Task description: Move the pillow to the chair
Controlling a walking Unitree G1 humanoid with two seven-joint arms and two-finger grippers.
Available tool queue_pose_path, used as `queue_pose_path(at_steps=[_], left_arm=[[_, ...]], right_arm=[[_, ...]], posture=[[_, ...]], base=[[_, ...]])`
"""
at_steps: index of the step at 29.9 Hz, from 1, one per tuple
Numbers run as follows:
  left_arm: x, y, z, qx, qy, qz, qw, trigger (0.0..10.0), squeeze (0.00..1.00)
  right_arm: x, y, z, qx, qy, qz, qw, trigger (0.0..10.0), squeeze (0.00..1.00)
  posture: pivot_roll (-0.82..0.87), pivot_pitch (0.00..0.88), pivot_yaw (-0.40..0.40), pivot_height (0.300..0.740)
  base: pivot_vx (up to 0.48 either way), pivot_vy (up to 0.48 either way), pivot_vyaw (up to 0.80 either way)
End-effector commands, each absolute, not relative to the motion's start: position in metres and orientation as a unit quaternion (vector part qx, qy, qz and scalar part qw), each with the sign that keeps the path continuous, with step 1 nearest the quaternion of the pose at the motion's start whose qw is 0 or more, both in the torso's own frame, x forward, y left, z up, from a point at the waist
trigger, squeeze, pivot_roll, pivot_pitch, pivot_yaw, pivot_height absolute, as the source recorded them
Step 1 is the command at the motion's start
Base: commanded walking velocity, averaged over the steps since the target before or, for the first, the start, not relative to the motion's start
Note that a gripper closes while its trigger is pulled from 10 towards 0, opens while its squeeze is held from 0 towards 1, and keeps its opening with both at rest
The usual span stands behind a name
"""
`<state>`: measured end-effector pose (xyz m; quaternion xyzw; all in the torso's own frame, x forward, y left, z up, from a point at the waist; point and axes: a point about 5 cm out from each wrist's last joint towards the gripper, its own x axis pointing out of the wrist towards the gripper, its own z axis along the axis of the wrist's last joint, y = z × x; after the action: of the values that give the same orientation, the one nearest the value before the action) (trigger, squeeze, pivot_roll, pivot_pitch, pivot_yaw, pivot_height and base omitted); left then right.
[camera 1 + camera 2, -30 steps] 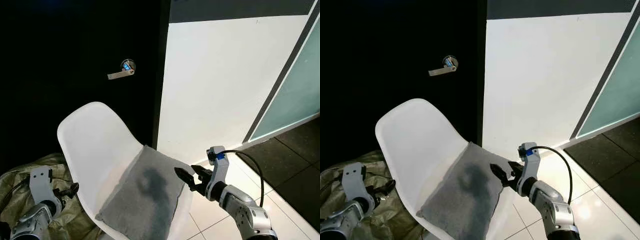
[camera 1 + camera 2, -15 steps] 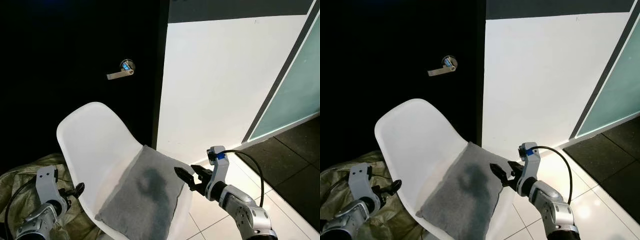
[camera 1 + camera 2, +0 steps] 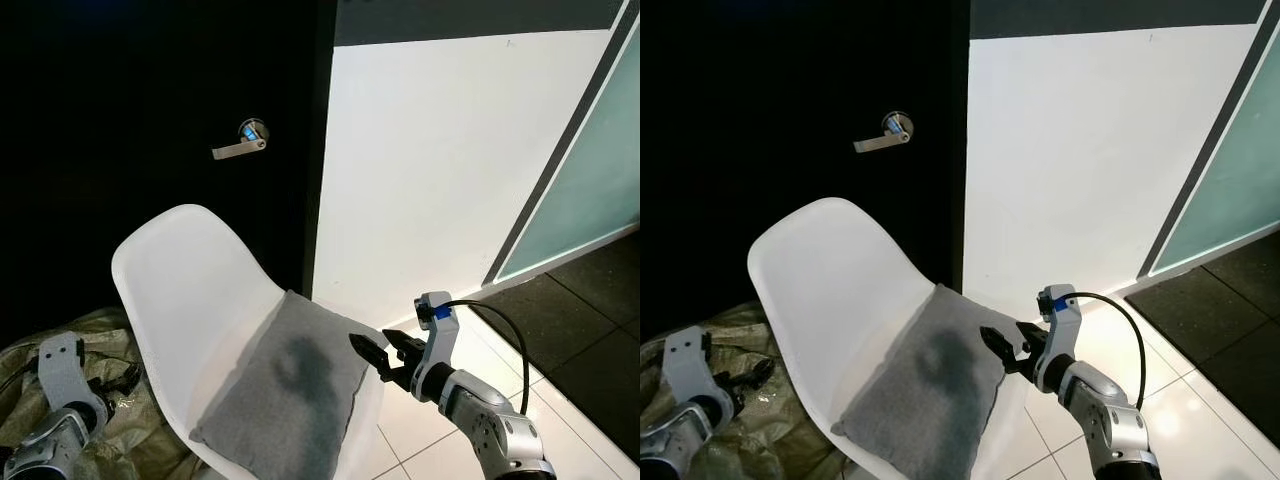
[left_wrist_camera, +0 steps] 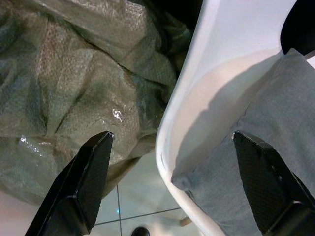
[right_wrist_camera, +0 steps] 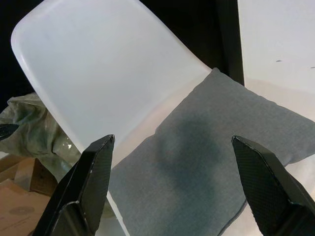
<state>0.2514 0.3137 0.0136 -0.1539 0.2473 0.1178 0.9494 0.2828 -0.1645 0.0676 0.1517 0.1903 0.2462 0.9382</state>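
Presently, in the left eye view, a grey fabric pillow (image 3: 282,405) of soft rectangular shape is seen lying on the seat of a white moulded-plastic shell chair (image 3: 185,290), with a darker shaded patch at its middle. The right end effector (image 3: 378,356) is held just beside the pillow's far corner, apart from it, its two black fingers spread. The left end effector (image 3: 118,379) is low beside the chair, over a crumpled olive woven-plastic sack (image 3: 130,430). A black door (image 3: 150,100) with a metal lever handle (image 3: 240,148) stands behind the chair, next to a smooth white wall (image 3: 440,150). Glossy pale floor tiles (image 3: 420,430) are noted at the lower right.

In the left wrist view, the left end effector's textured black fingers (image 4: 86,177) are seen wide apart, framing the chair's curved rim (image 4: 165,147), a pillow corner (image 4: 187,179) and the sack's creased, shiny weave (image 4: 74,88).

In the right wrist view, the right end effector's fingers (image 5: 91,174) are likewise parted, nothing being between them; the pillow (image 5: 206,167) rests on the seat against the smooth chair back (image 5: 108,69). Brown cardboard (image 5: 19,196) is visible beside the chair.
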Motion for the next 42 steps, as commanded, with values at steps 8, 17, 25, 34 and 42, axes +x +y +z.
queue_pose_path(at_steps=[8, 17, 25, 34, 42], left_arm=[[0.263, 0.291, 0.013, -0.130, 0.253, 0.057, 0.957, 10.0, 0.00], [0.267, 0.285, 0.012, -0.129, 0.263, 0.044, 0.955, 10.0, 0.00], [0.288, 0.262, 0.048, -0.128, 0.163, -0.004, 0.978, 10.0, 0.00], [0.271, 0.223, 0.062, -0.118, 0.104, -0.029, 0.987, 10.0, 0.00], [0.235, 0.182, 0.077, -0.112, 0.067, -0.040, 0.991, 10.0, 0.00]], right_arm=[[0.282, -0.166, 0.069, 0.147, 0.188, 0.245, 0.940, 10.0, 0.00], [0.283, -0.165, 0.070, 0.151, 0.185, 0.242, 0.940, 10.0, 0.00], [0.283, -0.165, 0.070, 0.154, 0.185, 0.242, 0.940, 10.0, 0.00], [0.284, -0.165, 0.070, 0.156, 0.186, 0.241, 0.940, 10.0, 0.00], [0.284, -0.164, 0.068, 0.156, 0.187, 0.239, 0.940, 10.0, 0.00]], posture=[[-0.15, 0.000, -0.074, 0.737], [-0.16, 0.000, -0.064, 0.737], [-0.14, 0.000, -0.062, 0.737], [-0.14, 0.006, -0.056, 0.737], [-0.12, 0.007, -0.049, 0.737]], base=[[0.000, 0.000, 0.00], [0.000, 0.000, 0.00], [0.000, 0.000, 0.00], [0.000, 0.000, 0.00], [0.000, 0.000, 0.00]])
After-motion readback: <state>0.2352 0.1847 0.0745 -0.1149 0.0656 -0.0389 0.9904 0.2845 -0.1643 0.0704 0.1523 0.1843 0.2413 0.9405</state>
